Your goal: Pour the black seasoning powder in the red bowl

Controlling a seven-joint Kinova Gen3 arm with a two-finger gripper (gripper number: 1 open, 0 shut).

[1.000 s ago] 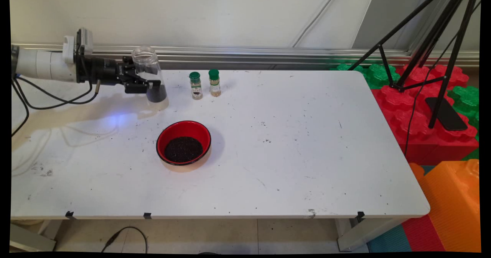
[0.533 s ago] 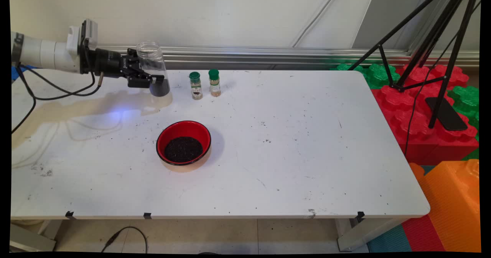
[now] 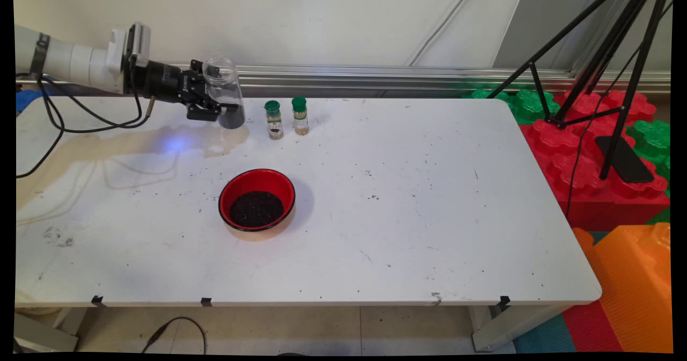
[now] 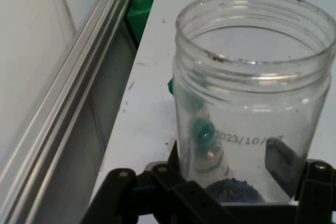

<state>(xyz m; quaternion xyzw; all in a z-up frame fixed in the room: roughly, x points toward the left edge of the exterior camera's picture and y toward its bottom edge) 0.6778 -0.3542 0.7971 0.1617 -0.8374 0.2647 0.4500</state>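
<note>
While the white arm reaches in nearly level from the left of the main view, with black cables looping below it, its black pincer [image 3: 217, 105] is clamped on a clear plastic jar [image 3: 224, 90] and holds it off the counter [image 3: 429, 200], above the far left part of the top. The jar is open-mouthed and leans a little, its mouth uppermost; a dark granular fill sits in its bottom. In the hand view the jar [image 4: 252, 103] stands between the two fingers [image 4: 286, 167], which press its lower wall, and a printed date shows on its side. Just to the right of the held jar stand two small spice bottles [image 3: 286, 117] with green caps, upright and side by side, apart from the jar. Nearer the camera, well apart from the pincer, a red bowl [image 3: 257, 199] rests on the counter with a heap of the same dark grains inside.
</note>
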